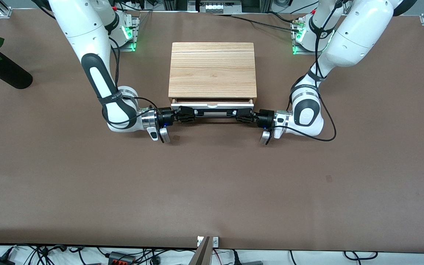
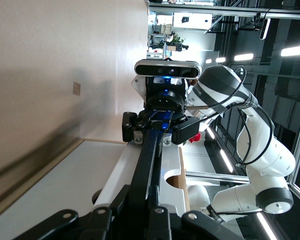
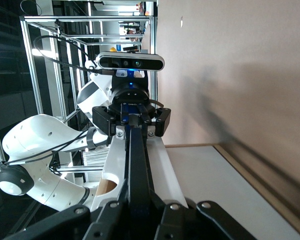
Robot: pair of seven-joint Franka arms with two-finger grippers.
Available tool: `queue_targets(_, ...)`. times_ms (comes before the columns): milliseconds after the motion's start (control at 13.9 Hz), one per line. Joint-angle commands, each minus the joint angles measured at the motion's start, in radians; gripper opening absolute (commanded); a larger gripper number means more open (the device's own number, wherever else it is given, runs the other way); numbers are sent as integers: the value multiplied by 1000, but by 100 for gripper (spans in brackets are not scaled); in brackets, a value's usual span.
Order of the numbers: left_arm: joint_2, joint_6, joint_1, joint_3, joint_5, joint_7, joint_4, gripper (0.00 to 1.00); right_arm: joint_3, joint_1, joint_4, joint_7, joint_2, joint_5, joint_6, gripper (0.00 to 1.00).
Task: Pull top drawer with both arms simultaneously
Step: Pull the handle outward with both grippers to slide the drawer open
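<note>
1. Already under way: top drawer (image 1: 212, 105) drawn out a little from the light wood cabinet (image 1: 212, 70), a thin strip of pale interior showing between white front panel and casing. Judged an early stage of the pull, with most of the travel left.

2. Left gripper (image 1: 242, 117) clamped on the black bar handle (image 1: 212, 111) at the end toward the left arm's side of the table; fingers pinched tight around the bar, wrist lying nearly level with the table.

3. Right gripper (image 1: 186, 115) clamped likewise on the handle's other end, mirrored, so that the two grippers face each other along the bar with the drawer front just beside both.

4. Seen from the left wrist view, the handle (image 2: 147, 165) running straight away from the camera to the right gripper (image 2: 157, 131) closed on it; from the right wrist view, the same bar (image 3: 136, 165) leading to the left gripper (image 3: 132, 121).

5. Next move, as a judgement: draw both wrists evenly toward the front camera, level and at matched speed. Uneven pulling likely to skew the wide, shallow drawer and jam it in its casing.

6. Materials: smooth white panel with a small notch on its top edge (image 1: 212, 105), slim rigid black bar, grained pale wood casing, matte brown table (image 1: 212, 184).
</note>
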Motion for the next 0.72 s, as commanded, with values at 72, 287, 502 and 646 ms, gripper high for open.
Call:
queue_targets(72,32,-31,16,-1,-44,-26,94,6,0,-16,72,-15,74,2,10,0)
queue_targets(287,66,-29,19,-1,-42,-31,143,6,-4,-29,111,34,90,-4,12,0)
queue_targets(502,73,-27,19,6,-41,-43,165,6,-4,-43,133,48,106,-16,12,0)
queue_targets(646,78,-6,19,8,-38,-46,185,5,-4,-45,151,48,117,-16,15,0)
